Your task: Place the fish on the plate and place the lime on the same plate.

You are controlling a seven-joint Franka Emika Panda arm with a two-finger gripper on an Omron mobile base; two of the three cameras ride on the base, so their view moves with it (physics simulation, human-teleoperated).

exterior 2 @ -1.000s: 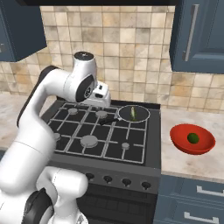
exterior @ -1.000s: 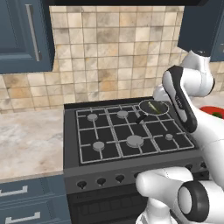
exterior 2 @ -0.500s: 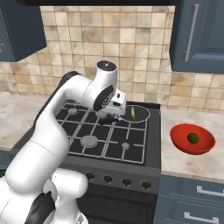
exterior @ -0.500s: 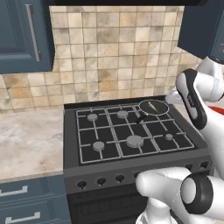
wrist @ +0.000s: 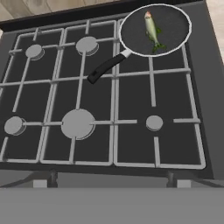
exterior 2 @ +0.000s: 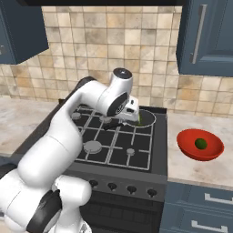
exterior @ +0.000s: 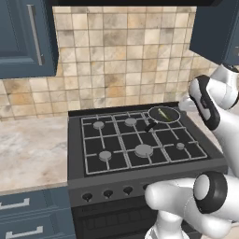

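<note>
- Where the fish [wrist: 152,29] lies, it rests inside a dark frying pan [wrist: 175,37] on the stove [wrist: 109,131], ahead of the end effector [exterior 2: 133,110], whose jaws stand wide apart, grasping nothing.
- The pan's black handle [wrist: 106,67] points across the grates from the pan.
- The lime [exterior 2: 200,144] sits in a red bowl [exterior 2: 187,146] on the counter [exterior 2: 200,170], well off to the end effector's right, apart from the stove.

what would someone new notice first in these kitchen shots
Probably the slender greenish fish lying in a round dark frying pan on the back right burner of the black gas stove. Next, the deep red bowl on the counter right of the stove, with a small round dark green lime inside it.
</note>
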